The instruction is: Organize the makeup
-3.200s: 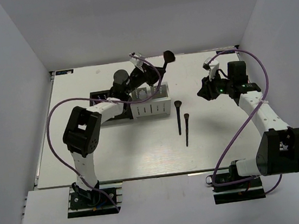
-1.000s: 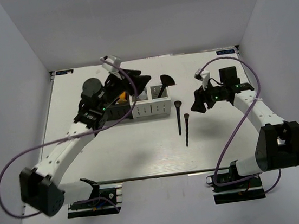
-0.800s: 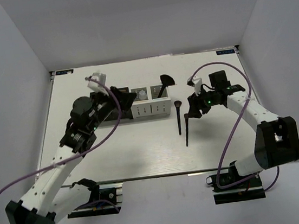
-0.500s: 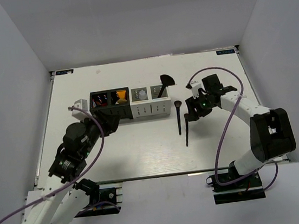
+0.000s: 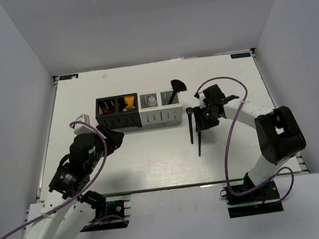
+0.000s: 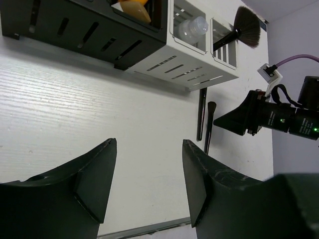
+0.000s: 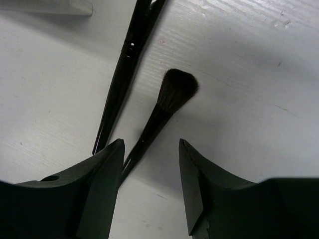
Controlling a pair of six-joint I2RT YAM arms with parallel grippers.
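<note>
Nearly done: my right claw (image 7: 149,147) hangs open and empty over the desk (image 5: 153,161). Its jaws are spread either side of the handle of the round-tipped brush (image 7: 174,89), which lies just right of the white box (image 5: 162,114). A thicker brush (image 7: 127,69) lies alongside, between that one and the white box. Neither is gripped yet. My left claw (image 6: 148,144) is also open and holds nothing, poised well to the near left of the white box.

Already put away, by the look of it: a fan brush (image 6: 239,35) stands in the white box's right compartment and a clear bottle (image 6: 192,27) sits in its left one. The black box (image 5: 118,112) touching the white box's left side holds an orange tube (image 5: 127,103) and some red sticks (image 5: 107,106).

The count is two boxes, three brushes (one stowed, two loose), one bottle and one tube. I cannot make out how many sticks there are. I judge only the two loose brushes remain.
</note>
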